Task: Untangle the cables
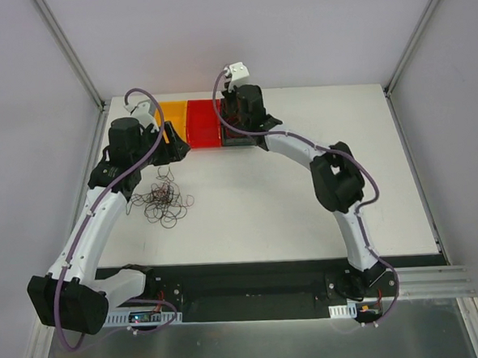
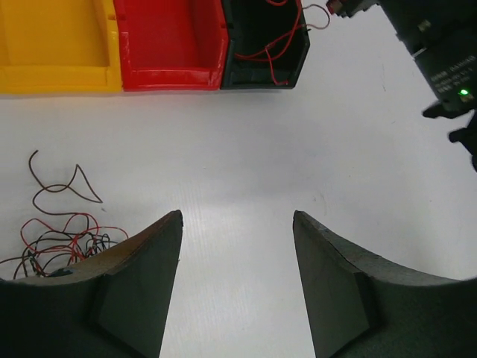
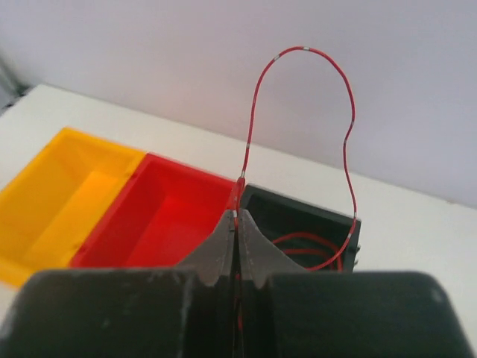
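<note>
Right claw (image 3: 236, 224) is closed, its tips pinching a red cable (image 3: 305, 49) over the left edge of the black bin (image 3: 298, 205). From the pinch the cable runs almost straight up, arches over to the right and drops back into the black bin, where more red loops lie. Left claw (image 2: 237, 218) stands open above the white worktop (image 2: 238, 149), to the left of the black bin. Farther left of the black bin, the tangle of cables (image 2: 63, 242) lies flat in loose curls, with one brown strand reaching toward the far edge.
</note>
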